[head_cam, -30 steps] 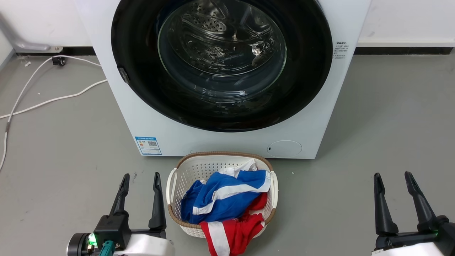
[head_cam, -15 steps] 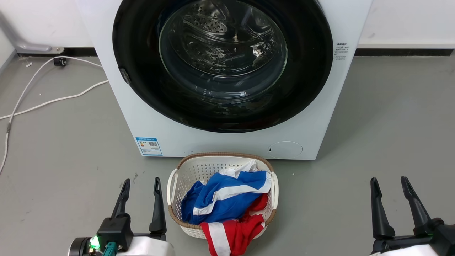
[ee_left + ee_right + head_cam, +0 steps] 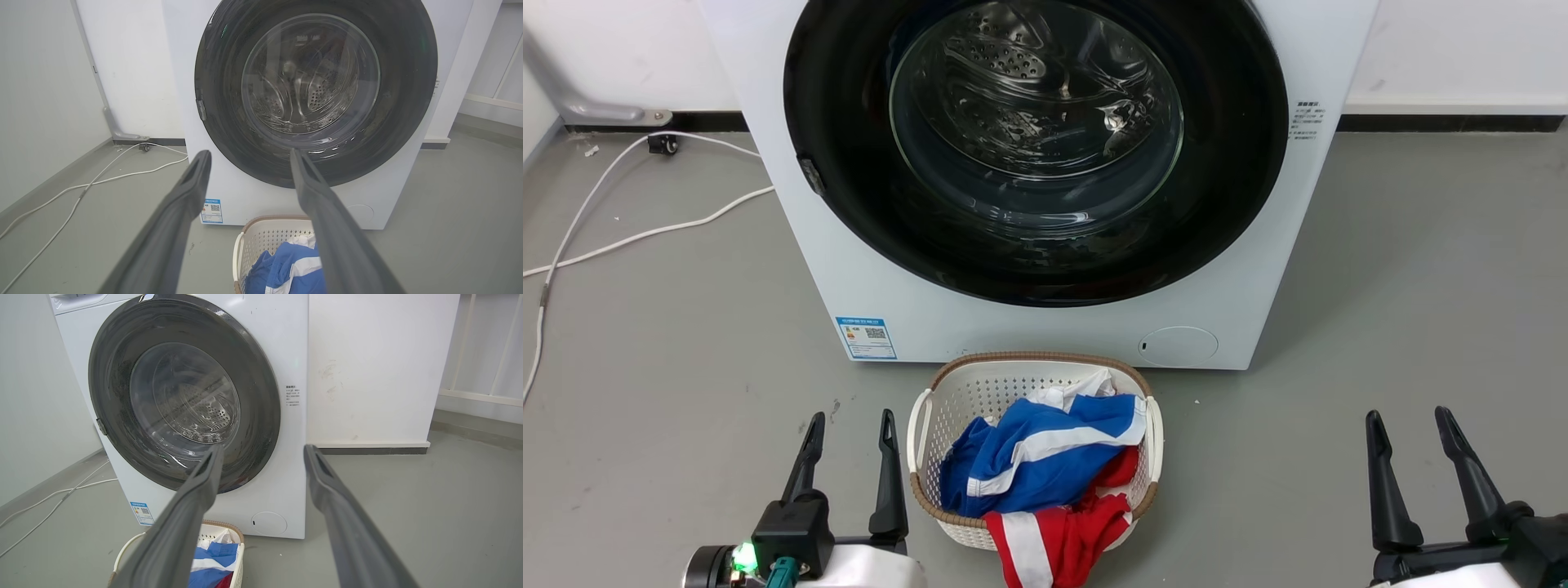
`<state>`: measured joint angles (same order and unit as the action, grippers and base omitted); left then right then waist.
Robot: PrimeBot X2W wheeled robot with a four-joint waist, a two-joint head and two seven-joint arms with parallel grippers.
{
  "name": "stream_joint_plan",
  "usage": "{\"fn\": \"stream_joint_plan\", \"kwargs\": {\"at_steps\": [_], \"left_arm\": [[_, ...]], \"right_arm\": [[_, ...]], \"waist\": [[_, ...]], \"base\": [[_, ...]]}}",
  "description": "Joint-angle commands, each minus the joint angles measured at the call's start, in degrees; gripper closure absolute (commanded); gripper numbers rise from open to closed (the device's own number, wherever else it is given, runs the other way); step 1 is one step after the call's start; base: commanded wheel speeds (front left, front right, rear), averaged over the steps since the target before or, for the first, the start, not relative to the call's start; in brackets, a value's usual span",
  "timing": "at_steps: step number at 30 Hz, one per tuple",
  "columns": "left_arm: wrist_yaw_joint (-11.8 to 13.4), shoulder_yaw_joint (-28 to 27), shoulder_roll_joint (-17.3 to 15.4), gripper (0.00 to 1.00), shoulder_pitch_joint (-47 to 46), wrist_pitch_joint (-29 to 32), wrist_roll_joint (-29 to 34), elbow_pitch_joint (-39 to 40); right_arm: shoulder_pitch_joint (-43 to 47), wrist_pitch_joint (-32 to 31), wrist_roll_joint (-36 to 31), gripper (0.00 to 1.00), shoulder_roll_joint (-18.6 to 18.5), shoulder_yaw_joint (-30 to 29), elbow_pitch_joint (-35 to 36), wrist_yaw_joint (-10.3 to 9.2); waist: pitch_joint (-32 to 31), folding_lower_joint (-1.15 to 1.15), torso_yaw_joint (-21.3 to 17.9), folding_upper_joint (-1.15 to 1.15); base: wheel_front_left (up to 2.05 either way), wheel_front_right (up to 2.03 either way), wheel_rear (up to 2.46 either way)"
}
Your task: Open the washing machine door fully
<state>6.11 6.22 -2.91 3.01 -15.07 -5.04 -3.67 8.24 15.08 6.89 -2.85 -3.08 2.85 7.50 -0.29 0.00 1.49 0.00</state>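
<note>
The floor (image 3: 1421, 286) is flat, grey and smooth. A white wall (image 3: 1462, 49) runs behind it, with a dark strip along the bottom.

The washing machine (image 3: 1013, 331) is a big white box that stands on the floor against the wall. Its front faces the robot. The washing machine door (image 3: 1036, 143) is a big black circle, almost as wide as the machine. It is shut, flat against the front. It is round, so no side is longer. Through the clear glass (image 3: 309, 73) in its middle you can see the shiny drum with little holes. A small grey piece (image 3: 809, 174) sits on the door's left edge.

A white basket (image 3: 1029, 357) stands on the floor just in front of the machine. It holds blue cloth (image 3: 1037, 457) and red cloth (image 3: 1062, 531).

White cables (image 3: 645, 233) lie on the floor to the left.

The left gripper (image 3: 851, 416) is low beside the basket. The right gripper (image 3: 1407, 413) is far to the right. Both have their fingers apart, hold nothing and are well away from the door.

A blue label (image 3: 867, 336) sits on the machine's lower left corner.
</note>
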Motion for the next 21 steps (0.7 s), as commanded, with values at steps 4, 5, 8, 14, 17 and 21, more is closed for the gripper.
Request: {"fn": "stream_joint_plan", "kwargs": {"at_steps": [4,5,8,14,17,21], "left_arm": [[0.28,-0.06,0.02,0.00,0.56,-0.16,0.09,0.02],[0.28,-0.09,0.02,0.00,0.55,-0.16,0.04,0.03],[0.33,-0.16,0.02,0.00,0.53,-0.16,-0.05,0.01],[0.33,-0.27,0.03,0.00,0.50,-0.16,0.04,-0.09],[0.28,-0.22,0.03,0.00,0.38,-0.16,-0.04,-0.18],[0.37,-0.23,0.03,0.00,0.22,-0.16,-0.21,-0.28]], "right_arm": [[0.62,0.14,-0.64,0.00,-0.05,0.23,0.09,-0.02],[0.60,0.14,-0.68,0.00,-0.05,0.25,0.10,-0.01],[0.43,0.13,-0.78,1.00,-0.05,0.36,0.47,-0.02],[-0.12,0.13,6.30,1.00,-0.03,-0.15,0.74,-0.01],[-0.69,0.13,15.29,1.00,-0.05,-0.91,0.25,-0.01],[-1.47,0.13,33.53,1.00,-0.04,-2.63,-0.90,-0.01]], "waist": [[-0.06,0.00,-0.06,0.00],[-0.07,0.00,-0.07,0.00],[-0.10,0.00,-0.11,0.00],[-0.05,0.00,-0.19,0.00],[0.01,0.00,-0.18,0.00],[0.05,0.00,-0.09,0.00]], "base": [[0.00,0.00,0.00],[0.00,0.00,0.00],[0.00,0.00,0.00],[0.00,0.00,0.00],[0.00,0.00,0.00],[0.00,0.00,0.00]]}}
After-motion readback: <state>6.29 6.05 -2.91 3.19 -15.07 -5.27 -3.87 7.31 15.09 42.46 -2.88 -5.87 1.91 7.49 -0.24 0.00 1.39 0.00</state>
